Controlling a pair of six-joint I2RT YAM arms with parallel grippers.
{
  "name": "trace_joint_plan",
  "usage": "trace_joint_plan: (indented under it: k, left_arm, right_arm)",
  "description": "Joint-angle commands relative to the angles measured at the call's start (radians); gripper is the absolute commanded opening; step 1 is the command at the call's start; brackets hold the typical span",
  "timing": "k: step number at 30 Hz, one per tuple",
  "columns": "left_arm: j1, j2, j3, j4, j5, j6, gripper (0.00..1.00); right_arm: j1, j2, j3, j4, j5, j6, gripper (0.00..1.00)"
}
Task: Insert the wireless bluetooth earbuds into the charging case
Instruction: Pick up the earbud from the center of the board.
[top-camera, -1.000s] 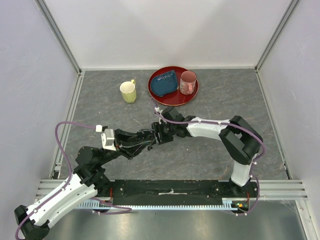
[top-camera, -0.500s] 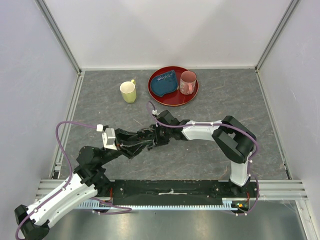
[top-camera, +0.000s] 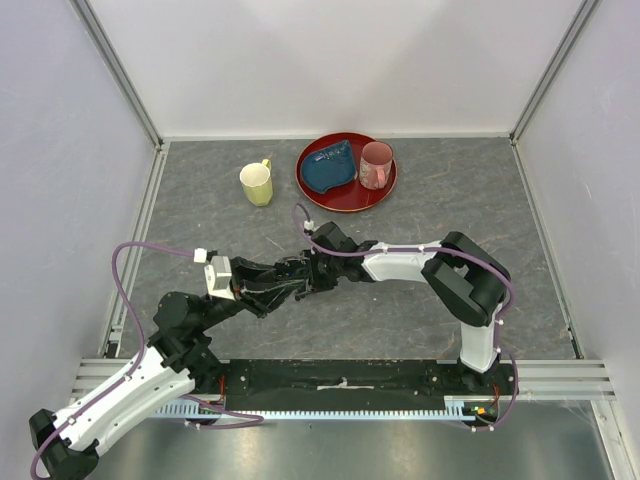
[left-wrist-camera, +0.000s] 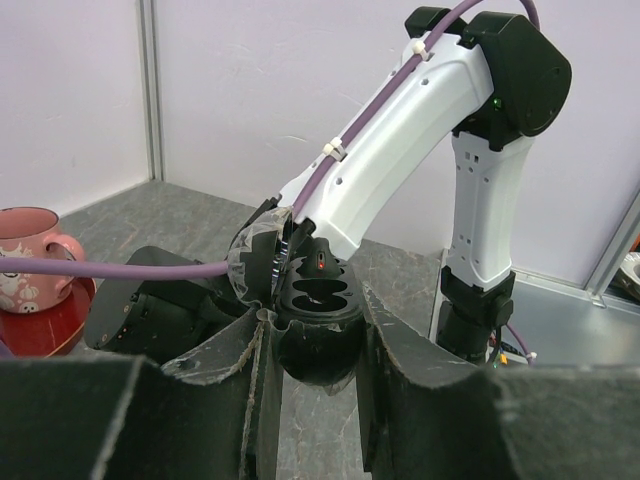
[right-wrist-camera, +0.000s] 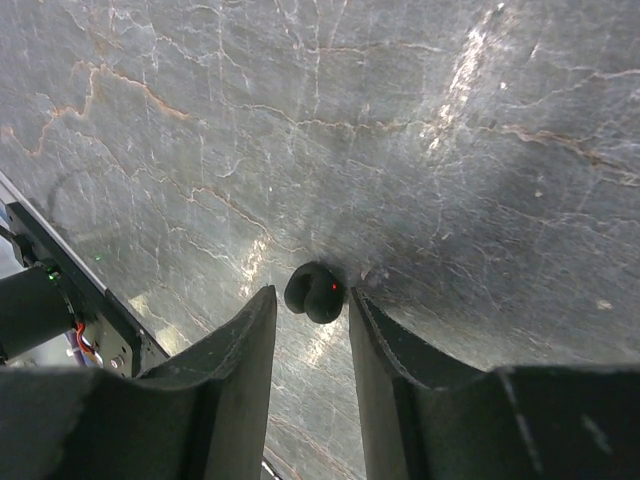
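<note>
Near the middle of the table (right-wrist-camera: 400, 150), clenches the open charging case (left-wrist-camera: 318, 350) in the left gripper (left-wrist-camera: 312, 302), cavities up, and brackets one earbud (right-wrist-camera: 318, 295) close beyond it with the right gripper (right-wrist-camera: 310, 292), jaws close-set, real pinch impossible to tell.

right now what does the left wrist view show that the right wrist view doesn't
Only the left wrist: the left gripper shut on the open charging case, the right arm, a pink mug. Only the right wrist: the right gripper, tips flanking what seems a small black earbud. Both: the grey tabletop and a tiny red light.
</note>
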Motion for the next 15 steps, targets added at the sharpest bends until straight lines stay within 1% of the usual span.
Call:
trace_joint_plan:
  k: [1,10,13,15]
  left_arm:
    - [-0.005,0.007,0.000,0.012,-0.017,0.019,0.02]
    - [-0.005,0.007,-0.003,0.017,-0.015,0.012,0.02]
    - [-0.005,0.003,-0.006,0.015,-0.018,0.011,0.02]
    - [-0.005,-0.003,-0.009,0.015,-0.024,0.011,0.02]
  right_arm:
    - [0.023,0.010,0.019,-0.016,0.014,-0.021,0.42]
    - [0.034,0.018,0.017,-0.030,0.054,-0.021,0.39]
    - [0.035,0.015,0.013,-0.030,0.074,-0.013,0.35]
    - [0.034,0.007,0.008,-0.030,0.086,-0.012,0.30]
